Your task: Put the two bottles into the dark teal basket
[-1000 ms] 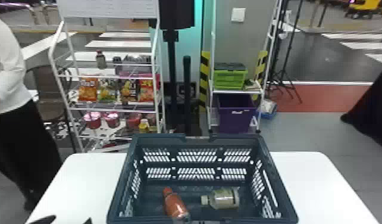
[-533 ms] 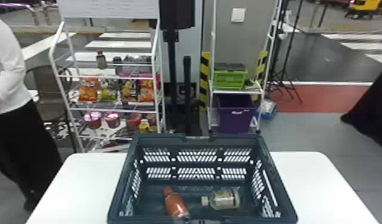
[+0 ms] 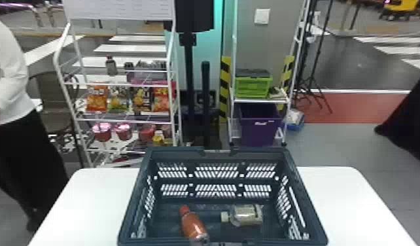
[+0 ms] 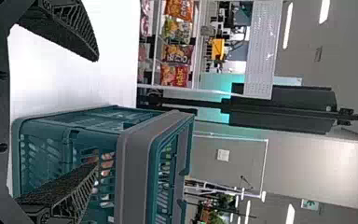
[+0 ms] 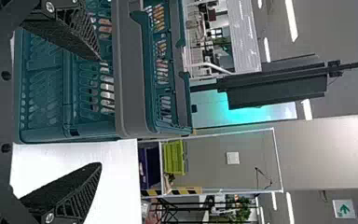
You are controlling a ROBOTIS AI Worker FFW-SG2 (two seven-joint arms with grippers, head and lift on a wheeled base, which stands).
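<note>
Inside the dark teal basket [image 3: 216, 150], both bottles lie on their sides on its floor. The orange-red bottle [image 3: 193, 225] is toward the left, its cap pointing to the back. The clear bottle with greenish-brown contents [image 3: 247, 215] lies to the right, cap pointing left. In the left wrist view my left gripper [image 4: 97, 112] stands open, with the basket [image 4: 135, 154] beyond its fingers. My right gripper [image 5: 101, 112] is also open in the right wrist view, one finger in front of the basket [image 5: 130, 74], the other over the white table. Neither holds anything.
The basket stands on a white table [image 3: 346, 196] with bare surface on both sides. Behind are a snack rack [image 3: 121, 117], a black stand [image 3: 189, 81] and a shelf holding a green crate [image 3: 253, 85] and a purple bin [image 3: 260, 126].
A second ago, dark gripper tips showed at the head view's lower left edge; they have since dropped out of that view. The bottles and basket have stayed in place.
</note>
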